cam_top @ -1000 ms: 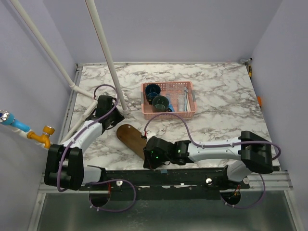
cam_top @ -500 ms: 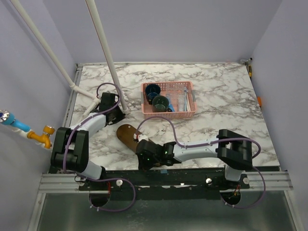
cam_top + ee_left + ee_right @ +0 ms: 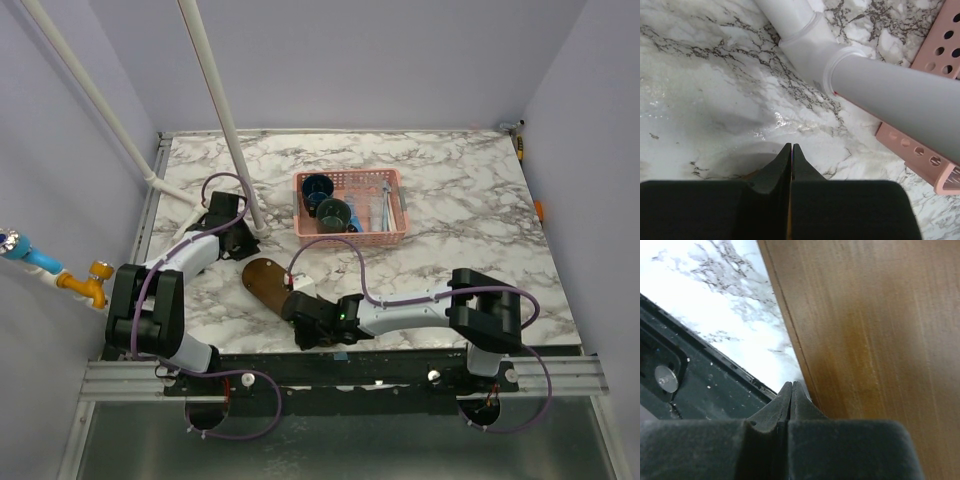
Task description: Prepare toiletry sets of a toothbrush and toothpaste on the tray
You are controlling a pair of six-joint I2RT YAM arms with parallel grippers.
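Empty, pinched closed: left end effector (image 3: 791,149), right end effector (image 3: 791,387). We fear the right nudging the tray (image 3: 875,335) ahead off the desk (image 3: 735,300).

1. The table (image 3: 470,190) has a white marble top with grey veins.
2. The dark brown wooden tray (image 3: 262,278) lies flat on it near the front edge, left of the middle.
3. The pink perforated basket (image 3: 348,238) stands further back, apart from the tray.
4. A white pipe (image 3: 234,150) stands on the table just left of the basket.
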